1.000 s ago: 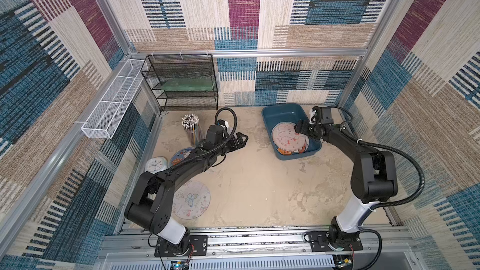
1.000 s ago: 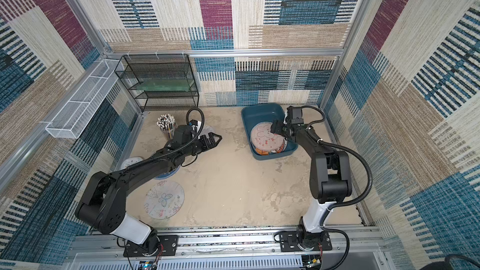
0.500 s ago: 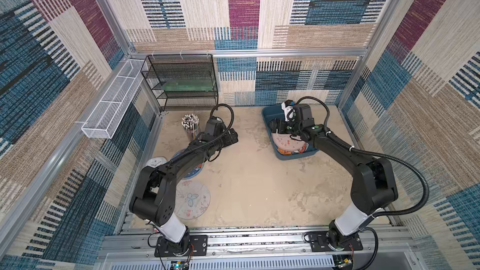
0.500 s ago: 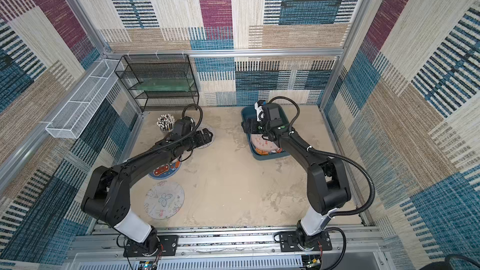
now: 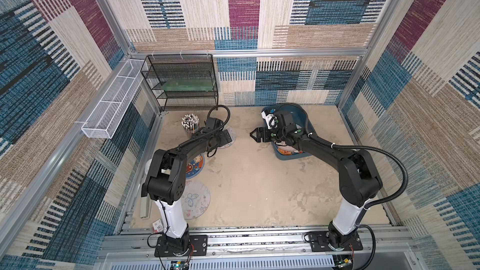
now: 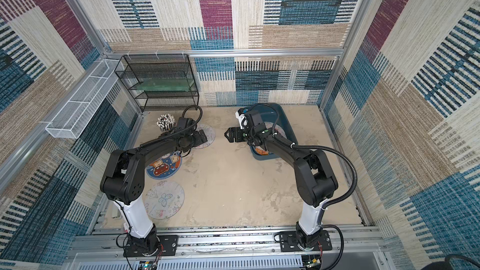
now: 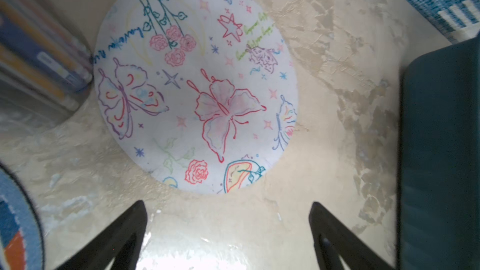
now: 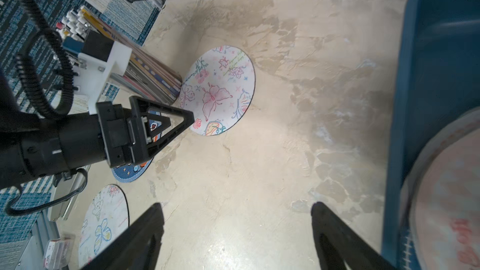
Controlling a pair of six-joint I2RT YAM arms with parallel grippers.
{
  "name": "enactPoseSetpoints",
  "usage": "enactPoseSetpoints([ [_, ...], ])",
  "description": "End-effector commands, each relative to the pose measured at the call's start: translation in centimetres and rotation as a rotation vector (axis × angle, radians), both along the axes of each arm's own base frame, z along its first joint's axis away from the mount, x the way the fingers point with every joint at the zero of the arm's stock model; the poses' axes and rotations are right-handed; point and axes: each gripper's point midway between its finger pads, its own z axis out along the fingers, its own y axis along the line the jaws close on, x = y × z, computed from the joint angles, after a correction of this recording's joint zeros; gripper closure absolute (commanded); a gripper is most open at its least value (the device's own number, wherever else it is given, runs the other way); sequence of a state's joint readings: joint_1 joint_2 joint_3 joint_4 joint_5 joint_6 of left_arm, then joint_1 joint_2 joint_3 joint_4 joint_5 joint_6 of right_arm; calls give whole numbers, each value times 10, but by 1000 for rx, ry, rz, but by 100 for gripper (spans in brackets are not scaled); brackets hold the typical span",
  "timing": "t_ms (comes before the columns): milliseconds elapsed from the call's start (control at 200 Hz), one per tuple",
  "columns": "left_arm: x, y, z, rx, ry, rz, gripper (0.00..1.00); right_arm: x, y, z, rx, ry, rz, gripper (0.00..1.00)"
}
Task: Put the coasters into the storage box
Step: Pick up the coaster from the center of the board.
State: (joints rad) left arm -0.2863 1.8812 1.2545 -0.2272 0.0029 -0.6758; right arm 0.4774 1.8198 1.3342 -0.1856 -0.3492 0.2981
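Note:
A white coaster with butterflies and roses (image 7: 197, 81) (image 8: 218, 90) lies flat beside the pen cup. My left gripper (image 7: 227, 209) (image 5: 226, 137) hovers open just short of its edge, nothing between the fingers. In both top views a dark blue car coaster (image 5: 194, 167) (image 6: 163, 166) and a pale butterfly coaster (image 5: 196, 200) (image 6: 163, 200) lie along the left side. The teal storage box (image 5: 302, 115) (image 8: 428, 74) holds a stack of coasters (image 8: 446, 203). My right gripper (image 8: 237, 209) (image 5: 252, 135) is open and empty over bare table, left of the box.
A cup of pens (image 5: 190, 124) stands by the white coaster. A black wire rack (image 5: 181, 81) sits at the back left, with a white wire basket (image 5: 111, 105) on the left wall. A small card packet (image 5: 158, 225) lies at the front left.
My right gripper swung left out of the storage box to over the bare table. My left gripper drew back left to just short of the near edge of the white butterfly coaster.

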Motion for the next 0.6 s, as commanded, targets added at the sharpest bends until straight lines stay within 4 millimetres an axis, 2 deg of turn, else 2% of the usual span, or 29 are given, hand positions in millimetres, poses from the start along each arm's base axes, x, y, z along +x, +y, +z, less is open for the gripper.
enactPoseSetpoints([
  [0, 6, 6, -7, -10, 1, 54, 4, 8, 16, 3, 56, -13, 27, 9],
  [165, 9, 9, -13, -14, 1, 72, 4, 28, 41, -16, 105, 40, 38, 10],
  [325, 9, 11, -17, -26, 3, 76, 4, 44, 69, -43, 126, 86, 55, 12],
  [436, 9, 15, -20, -35, 6, 85, 4, 53, 79, -57, 144, 94, 37, 13],
  [596, 8, 15, -25, -44, 13, 88, 4, 61, 91, -64, 179, 83, 34, 13],
])
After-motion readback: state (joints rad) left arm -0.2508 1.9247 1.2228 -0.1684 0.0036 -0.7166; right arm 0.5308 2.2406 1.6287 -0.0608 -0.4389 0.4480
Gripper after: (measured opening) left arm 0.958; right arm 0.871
